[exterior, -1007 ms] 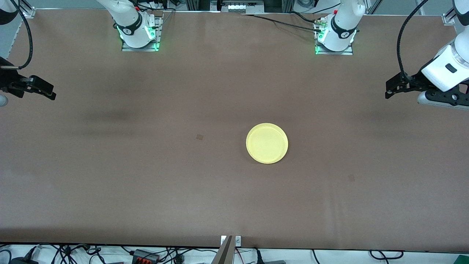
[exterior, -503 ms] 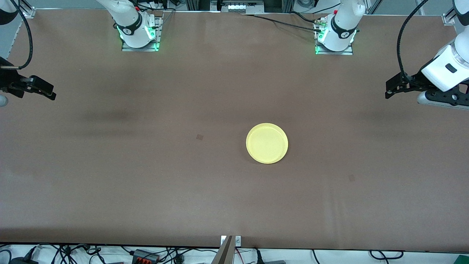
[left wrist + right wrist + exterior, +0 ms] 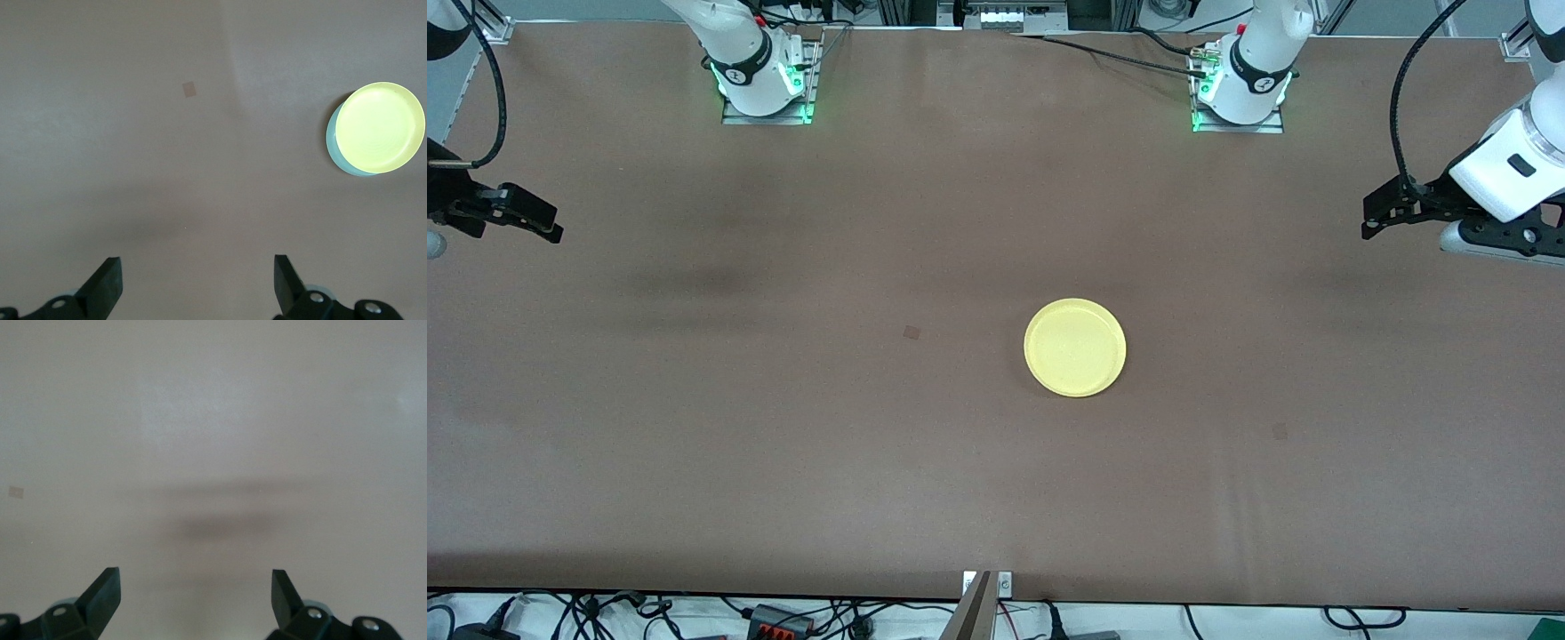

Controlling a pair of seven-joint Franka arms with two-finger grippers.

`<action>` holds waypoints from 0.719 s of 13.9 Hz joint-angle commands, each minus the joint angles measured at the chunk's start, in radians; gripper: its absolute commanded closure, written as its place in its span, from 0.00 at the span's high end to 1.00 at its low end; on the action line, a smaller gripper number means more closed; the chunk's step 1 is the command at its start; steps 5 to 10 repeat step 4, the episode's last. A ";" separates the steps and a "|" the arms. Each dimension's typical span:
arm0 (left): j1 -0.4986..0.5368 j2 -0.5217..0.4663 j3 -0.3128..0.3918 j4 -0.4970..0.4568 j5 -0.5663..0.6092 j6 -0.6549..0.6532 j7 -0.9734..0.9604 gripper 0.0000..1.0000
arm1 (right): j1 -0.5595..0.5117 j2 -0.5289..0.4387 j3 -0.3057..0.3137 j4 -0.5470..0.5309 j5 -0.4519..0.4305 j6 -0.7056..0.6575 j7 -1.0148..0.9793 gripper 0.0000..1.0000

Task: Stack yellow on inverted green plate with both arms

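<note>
The yellow plate [image 3: 1075,347] lies near the middle of the brown table, rim up. In the left wrist view the yellow plate [image 3: 379,126] sits on the pale green plate [image 3: 335,148], of which only an edge shows under it. In the front view the green plate is hidden under the yellow one. My left gripper [image 3: 1371,222] hangs open and empty over the left arm's end of the table; it also shows in its wrist view [image 3: 197,287]. My right gripper [image 3: 550,229] hangs open and empty over the right arm's end [image 3: 195,600].
Both arm bases [image 3: 760,76] [image 3: 1240,84] stand at the table's edge farthest from the front camera. A small dark patch [image 3: 911,332] marks the cloth beside the plates. Cables lie below the table's near edge.
</note>
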 commanded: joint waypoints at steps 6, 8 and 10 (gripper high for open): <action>-0.002 0.001 -0.002 0.022 0.018 -0.021 0.007 1.00 | 0.007 -0.013 -0.005 -0.013 -0.007 0.009 -0.013 1.00; -0.002 0.001 -0.002 0.022 0.018 -0.021 0.007 1.00 | 0.007 -0.013 -0.005 -0.013 -0.007 0.009 -0.013 1.00; -0.002 0.001 -0.002 0.022 0.018 -0.021 0.007 1.00 | 0.007 -0.013 -0.005 -0.013 -0.007 0.009 -0.013 1.00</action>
